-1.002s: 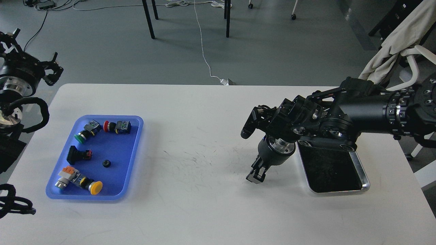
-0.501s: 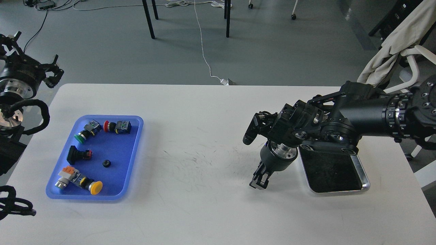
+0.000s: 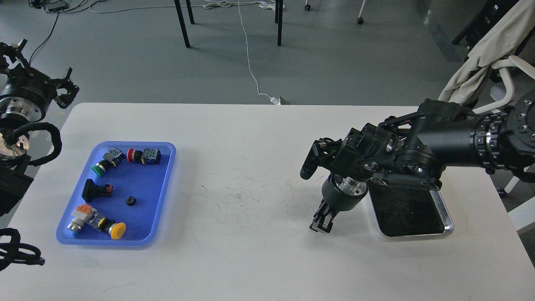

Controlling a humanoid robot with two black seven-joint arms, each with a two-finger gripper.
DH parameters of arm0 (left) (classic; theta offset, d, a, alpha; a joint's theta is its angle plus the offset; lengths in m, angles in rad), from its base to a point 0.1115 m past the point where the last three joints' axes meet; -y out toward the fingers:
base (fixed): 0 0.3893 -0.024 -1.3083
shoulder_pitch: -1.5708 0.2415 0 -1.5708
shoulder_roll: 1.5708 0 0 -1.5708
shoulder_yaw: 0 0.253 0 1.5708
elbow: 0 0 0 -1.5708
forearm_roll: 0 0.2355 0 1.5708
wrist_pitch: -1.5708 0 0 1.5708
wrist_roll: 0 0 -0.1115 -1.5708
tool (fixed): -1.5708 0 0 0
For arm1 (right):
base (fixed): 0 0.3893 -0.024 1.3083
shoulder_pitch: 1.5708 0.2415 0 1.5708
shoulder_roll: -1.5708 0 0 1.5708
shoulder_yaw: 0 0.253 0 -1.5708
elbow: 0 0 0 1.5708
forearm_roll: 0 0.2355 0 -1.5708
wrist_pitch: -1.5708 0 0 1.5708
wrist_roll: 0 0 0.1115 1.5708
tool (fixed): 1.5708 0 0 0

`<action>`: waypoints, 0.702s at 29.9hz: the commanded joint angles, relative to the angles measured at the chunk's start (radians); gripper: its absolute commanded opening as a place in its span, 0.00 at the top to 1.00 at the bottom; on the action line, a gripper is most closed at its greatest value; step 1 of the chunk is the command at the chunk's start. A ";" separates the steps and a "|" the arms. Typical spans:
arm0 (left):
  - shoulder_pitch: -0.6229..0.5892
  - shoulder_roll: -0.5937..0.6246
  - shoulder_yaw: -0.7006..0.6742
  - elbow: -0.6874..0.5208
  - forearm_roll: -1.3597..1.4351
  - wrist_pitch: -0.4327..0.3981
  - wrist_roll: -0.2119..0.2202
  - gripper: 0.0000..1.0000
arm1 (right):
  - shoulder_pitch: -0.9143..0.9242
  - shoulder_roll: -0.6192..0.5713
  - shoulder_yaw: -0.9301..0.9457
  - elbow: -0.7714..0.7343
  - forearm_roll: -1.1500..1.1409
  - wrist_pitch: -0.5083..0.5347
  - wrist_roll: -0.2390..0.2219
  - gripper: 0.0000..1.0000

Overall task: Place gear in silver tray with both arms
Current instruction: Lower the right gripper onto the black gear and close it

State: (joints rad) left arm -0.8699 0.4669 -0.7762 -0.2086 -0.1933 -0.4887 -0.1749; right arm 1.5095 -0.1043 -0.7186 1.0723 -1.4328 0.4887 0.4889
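Gear [image 3: 131, 201] in blue tray [image 3: 163, 188] | white table [image 3: 250, 251] (scuffed), grey floor | right hand [image 3: 322, 222] partly open, empty; left hand [image 3: 62, 90] unclear

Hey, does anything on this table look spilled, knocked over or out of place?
Nothing stands out. The push-button parts and small black gear lie loose but contained in the blue tray. The silver tray sits flat and empty, with the right gripper beside it.

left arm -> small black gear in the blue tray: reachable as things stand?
Probably yes. The left gripper sits off the table's far-left corner, and the gear lies loose in the blue tray on that same side, a gap separating it from the push-buttons around it. Nothing stands between them; the right gripper is far off.
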 commanded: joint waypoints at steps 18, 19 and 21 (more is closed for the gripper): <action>0.003 0.001 0.000 0.000 0.000 0.000 -0.011 0.01 | 0.003 0.001 -0.013 -0.006 -0.014 0.000 0.000 0.80; 0.005 0.001 0.000 0.000 0.000 0.000 -0.011 0.01 | 0.003 0.001 -0.013 -0.006 -0.014 0.000 0.000 0.84; 0.005 0.001 0.000 0.000 -0.002 0.000 -0.011 0.01 | 0.003 0.001 -0.013 -0.008 -0.014 0.000 0.000 0.88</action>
State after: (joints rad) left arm -0.8654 0.4675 -0.7762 -0.2086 -0.1933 -0.4887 -0.1855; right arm 1.5131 -0.1030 -0.7318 1.0654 -1.4463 0.4887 0.4887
